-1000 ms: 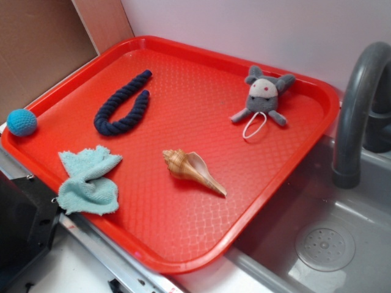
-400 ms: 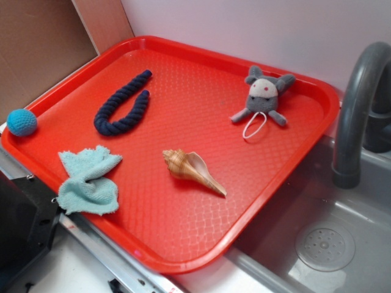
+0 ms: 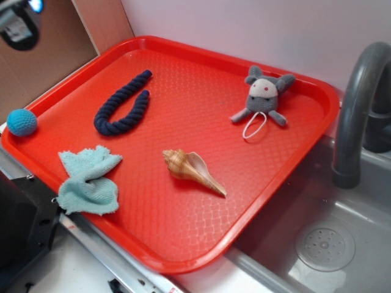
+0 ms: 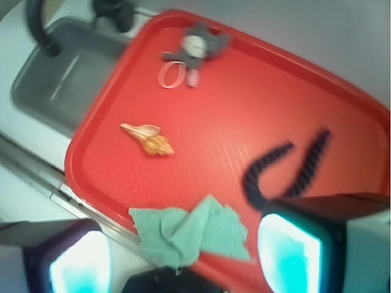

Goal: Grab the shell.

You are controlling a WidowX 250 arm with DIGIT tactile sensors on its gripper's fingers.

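The shell point(image 3: 191, 170) lies on its side on the red tray point(image 3: 183, 67), in the half nearer the tray's front edge, its ribbed brown whorls turned toward the crumpled turquoise cloth point(image 3: 88, 180) and its pointed tail aimed at the corner nearest the grey sink point(image 3: 324, 244). It sits clear of everything: the cloth is near but apart, the navy rope toy point(image 3: 122, 105) and the grey plush mouse point(image 3: 264, 96) are well apart toward the back wall, and a blue knitted ball point(image 3: 22, 122) rests at the tray's outer rim. In the wrist view the gripper point(image 4: 183, 256) hangs high above the cloth with both pads point(image 4: 288, 255) spread wide and nothing between them, the shell far ahead of it. The shell looks light, rigid and smooth, so it will likely skate or spin on the textured tray if only one pad meets it first. The thin tail seems the fragile part; the fat ribbed body, pinched across its width, looks like the surest hold, since the ribs offer some bite
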